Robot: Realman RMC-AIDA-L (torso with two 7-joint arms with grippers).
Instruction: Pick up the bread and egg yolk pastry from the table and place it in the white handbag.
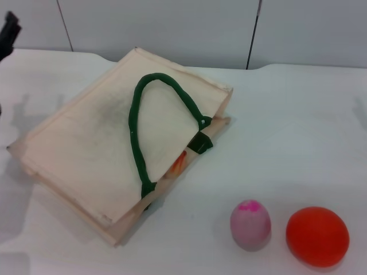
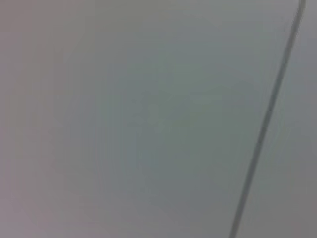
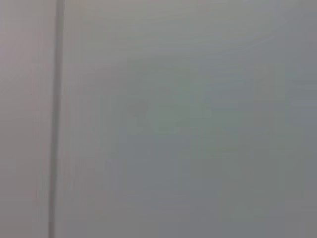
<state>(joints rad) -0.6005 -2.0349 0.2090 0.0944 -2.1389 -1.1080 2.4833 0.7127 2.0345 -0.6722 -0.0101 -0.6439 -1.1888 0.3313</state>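
**benchbot_77:** So where is everything at this point? I see the white handbag lying flat on the table, and a pink-topped egg and an orange-red ball to the right of it.

**armwrangler:** Check the bag's mouth, right below the green handle. There's an orange-and-cream striped bit poking out, and I read that as the bread, already tucked in. I can't find the egg yolk pastry anywhere. It could be deeper in the bag or it could be out of shot.

**benchbot_77:** And the grippers?

**armwrangler:** The left gripper is just a dark sliver at the far edge of the head view, raised and well apart from the bag. It's open. The right one isn't in view at all. Both wrist cams only show a blank wall panel, so I'd guess both arms are pulled back.

**benchbot_77:** How would you handle the step from here?

**armwrangler:** Confirm where the pastry is before reaching for anything. The pink-topped egg and the orange-red ball sit far across from the left gripper, beyond the bag, and neither is a target, so don't grab them. If the pastry does need to go in, the mouth looks like a low slit because the bag is lying flat. I'd come in low from the open side by the handle and let go just inside, without snagging the handle or pushing the bread back out.
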